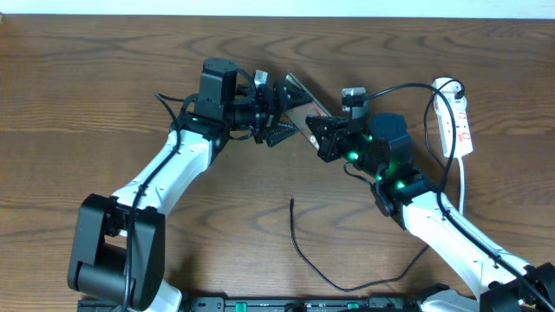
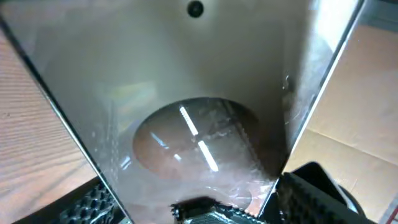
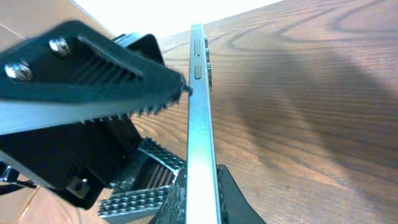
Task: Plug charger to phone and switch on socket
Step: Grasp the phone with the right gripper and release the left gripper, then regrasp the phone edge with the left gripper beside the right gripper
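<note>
Though unclear, phone (image 1: 303, 102) within right tool (image 1: 317, 133)

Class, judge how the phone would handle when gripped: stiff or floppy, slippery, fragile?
Probably stiff: the phone shows a dead-straight edge in the right wrist view. Likely slippery: its glossy back mirrors lights. Perhaps scratch-prone: fine scuffs mark it.

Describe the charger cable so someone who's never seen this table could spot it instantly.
On the wooden table, look near the front edge, between the left arm and right arm. The charger lies loose there, curving from a small plug tip toward the right arm. It is about as thick as the black cables on the arms.
</note>
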